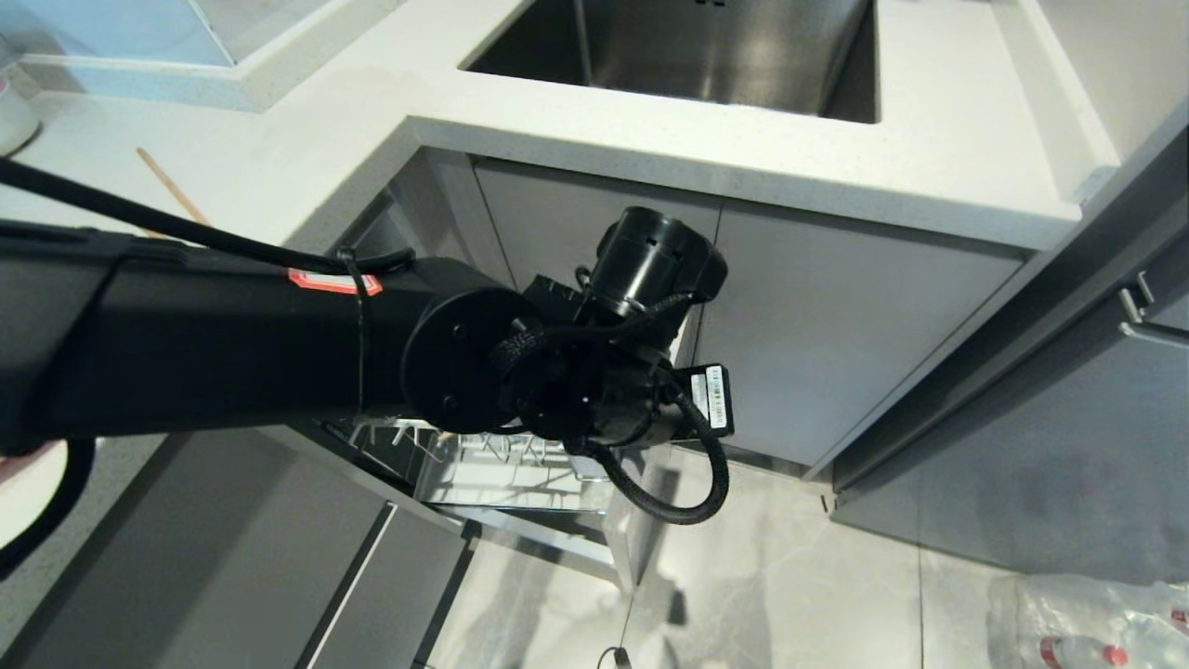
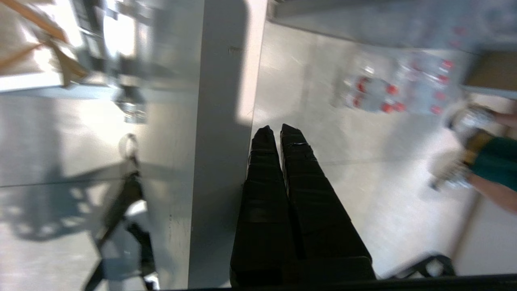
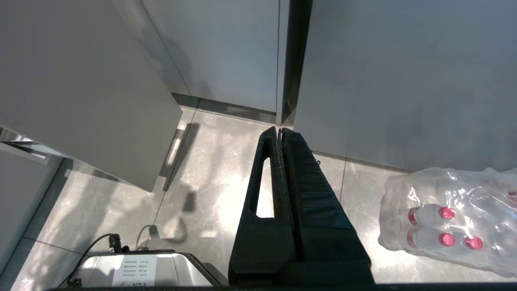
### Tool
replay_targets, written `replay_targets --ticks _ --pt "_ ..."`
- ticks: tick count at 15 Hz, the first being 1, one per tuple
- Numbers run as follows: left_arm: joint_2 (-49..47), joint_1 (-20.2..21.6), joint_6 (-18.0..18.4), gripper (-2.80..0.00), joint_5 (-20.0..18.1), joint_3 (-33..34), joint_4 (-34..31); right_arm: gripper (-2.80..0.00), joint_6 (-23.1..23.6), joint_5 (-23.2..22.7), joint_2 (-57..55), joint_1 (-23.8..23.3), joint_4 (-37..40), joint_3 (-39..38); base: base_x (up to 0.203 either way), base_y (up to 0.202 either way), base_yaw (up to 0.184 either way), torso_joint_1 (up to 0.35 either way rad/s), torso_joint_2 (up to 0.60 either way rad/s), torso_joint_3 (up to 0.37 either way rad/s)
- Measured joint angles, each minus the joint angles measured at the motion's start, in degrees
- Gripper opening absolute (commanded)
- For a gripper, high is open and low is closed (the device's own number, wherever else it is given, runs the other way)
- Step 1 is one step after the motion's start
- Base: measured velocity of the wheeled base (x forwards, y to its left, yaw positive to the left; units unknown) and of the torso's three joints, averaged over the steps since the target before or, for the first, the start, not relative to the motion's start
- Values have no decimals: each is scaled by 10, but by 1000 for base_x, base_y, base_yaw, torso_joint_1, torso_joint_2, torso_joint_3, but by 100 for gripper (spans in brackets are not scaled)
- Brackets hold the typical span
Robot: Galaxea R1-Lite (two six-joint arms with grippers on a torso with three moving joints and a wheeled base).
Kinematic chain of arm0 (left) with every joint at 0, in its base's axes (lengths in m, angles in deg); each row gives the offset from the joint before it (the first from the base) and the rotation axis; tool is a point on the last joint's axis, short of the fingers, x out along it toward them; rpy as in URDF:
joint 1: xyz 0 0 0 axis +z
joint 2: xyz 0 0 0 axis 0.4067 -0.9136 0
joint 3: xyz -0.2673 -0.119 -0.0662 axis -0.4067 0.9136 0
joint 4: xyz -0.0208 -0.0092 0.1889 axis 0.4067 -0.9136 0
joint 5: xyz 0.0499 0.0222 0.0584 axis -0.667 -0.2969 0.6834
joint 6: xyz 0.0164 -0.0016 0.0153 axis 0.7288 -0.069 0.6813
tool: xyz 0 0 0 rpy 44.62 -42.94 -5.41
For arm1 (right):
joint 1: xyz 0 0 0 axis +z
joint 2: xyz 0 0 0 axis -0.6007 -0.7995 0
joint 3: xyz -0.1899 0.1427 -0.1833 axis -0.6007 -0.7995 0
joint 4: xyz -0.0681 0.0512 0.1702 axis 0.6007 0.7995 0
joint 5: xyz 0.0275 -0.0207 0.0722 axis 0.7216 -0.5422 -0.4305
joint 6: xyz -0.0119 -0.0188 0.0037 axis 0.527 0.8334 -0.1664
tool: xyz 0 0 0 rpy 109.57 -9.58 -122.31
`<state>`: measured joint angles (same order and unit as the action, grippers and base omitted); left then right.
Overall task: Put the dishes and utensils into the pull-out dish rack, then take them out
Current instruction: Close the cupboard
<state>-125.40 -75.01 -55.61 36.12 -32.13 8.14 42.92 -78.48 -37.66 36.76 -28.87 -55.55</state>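
The pull-out dish rack [image 1: 502, 474] stands partly drawn out under the counter, its chrome wires and prongs showing below my left arm. In the left wrist view its grey front panel [image 2: 214, 121] runs edge-on, with blurred rack wires [image 2: 129, 101] beyond. My left gripper [image 2: 278, 129] is shut and empty, its tips just beside that panel's top edge over the floor. One thin wooden chopstick [image 1: 172, 186] lies on the white counter, partly hidden by the arm. The dishes are out of view. My right gripper [image 3: 280, 131] hangs shut and empty low above the floor by the cabinet doors.
A steel sink [image 1: 706, 46] is set in the counter [image 1: 929, 158] above grey cabinet doors [image 1: 836, 334]. A shrink-wrapped pack of water bottles [image 3: 452, 218] lies on the tiled floor to the right. A person's legs [image 2: 492, 169] show at the edge of the left wrist view.
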Motion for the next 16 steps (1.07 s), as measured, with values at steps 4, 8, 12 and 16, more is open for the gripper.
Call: replay_targets --ticks 4,8,12,16 --pt "-7 -8 18 -280 85 -3 -1 -280 0 0 0 0 0 0 0 0 0 0 0 0" --pt "-12 -11 37 -280 138 -5 -1 -280 0 0 0 0 0 0 0 0 0 0 0 0" --pt "-13 -10 59 -280 221 -5 -1 -280 0 0 0 0 0 0 0 0 0 0 0 0" --pt "-12 -11 72 -280 260 -6 -13 -280 0 0 0 0 0 0 0 0 0 0 0 0"
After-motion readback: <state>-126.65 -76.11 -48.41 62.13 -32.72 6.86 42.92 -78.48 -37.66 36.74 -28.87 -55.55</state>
